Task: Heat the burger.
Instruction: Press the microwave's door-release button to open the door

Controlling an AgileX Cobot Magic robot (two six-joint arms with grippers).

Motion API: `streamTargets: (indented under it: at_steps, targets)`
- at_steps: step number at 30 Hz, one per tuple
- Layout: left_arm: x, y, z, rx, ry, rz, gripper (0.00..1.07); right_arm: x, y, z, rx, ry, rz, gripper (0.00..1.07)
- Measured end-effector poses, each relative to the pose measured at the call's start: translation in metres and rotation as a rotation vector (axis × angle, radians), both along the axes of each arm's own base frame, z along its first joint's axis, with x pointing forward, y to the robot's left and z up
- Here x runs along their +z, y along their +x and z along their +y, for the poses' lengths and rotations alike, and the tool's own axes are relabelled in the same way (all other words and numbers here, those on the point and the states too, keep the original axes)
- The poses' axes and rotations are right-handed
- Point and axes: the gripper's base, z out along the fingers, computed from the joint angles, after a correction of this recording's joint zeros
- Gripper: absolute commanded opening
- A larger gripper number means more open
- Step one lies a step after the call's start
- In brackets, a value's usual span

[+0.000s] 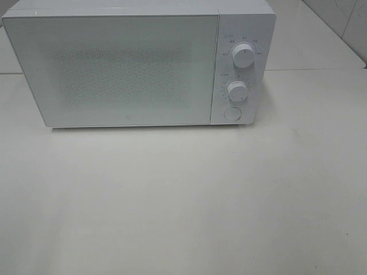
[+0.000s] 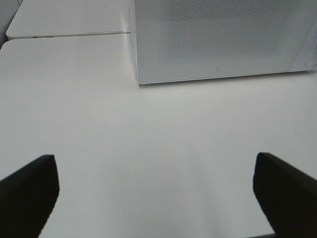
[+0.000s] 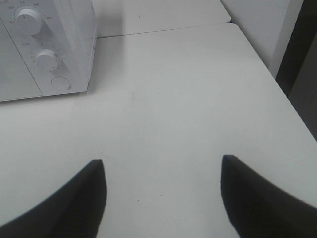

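The burger is out of view in every frame. A white microwave [image 1: 137,63] stands at the back of the white table [image 1: 183,200], its door shut. It also shows as the microwave [image 2: 223,39] and the microwave [image 3: 39,44]. Neither arm appears in the exterior high view. My left gripper [image 2: 156,193] hangs open over bare table well in front of the microwave door, nothing between its dark fingers [image 2: 29,193]. My right gripper [image 3: 163,198] is open too, over bare table to the front right of the microwave, fingers [image 3: 252,198] empty.
The microwave has two round knobs [image 1: 243,56], [image 1: 237,90] and a round button [image 1: 231,113] on its right panel. A second table [image 2: 64,20] butts against the back. The table's right edge [image 3: 277,84] drops off beside a dark gap.
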Motion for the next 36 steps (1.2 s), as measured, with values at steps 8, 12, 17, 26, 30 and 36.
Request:
streamTargets:
  at_steps: [8, 12, 17, 26, 30, 36]
  targets:
    - [0.000, 0.000, 0.000, 0.000, 0.000, 0.000, 1.00, 0.000, 0.000, 0.000, -0.001, -0.001, 0.000, 0.64]
    - [0.000, 0.000, 0.000, 0.000, 0.000, 0.000, 1.00, 0.000, 0.000, 0.000, -0.001, -0.001, 0.000, 0.64]
    - [0.000, 0.000, 0.000, 0.000, 0.000, 0.000, 1.00, 0.000, 0.000, 0.000, -0.001, -0.001, 0.000, 0.64]
    - [0.000, 0.000, 0.000, 0.000, 0.000, 0.000, 1.00, 0.003, -0.001, 0.000, -0.001, 0.000, -0.013, 0.67]
    - [0.000, 0.000, 0.000, 0.000, 0.000, 0.000, 1.00, 0.017, -0.003, 0.000, 0.001, 0.001, -0.075, 0.70]
    - [0.000, 0.000, 0.000, 0.000, 0.000, 0.000, 1.00, 0.028, 0.021, 0.001, 0.007, -0.004, -0.066, 0.77]
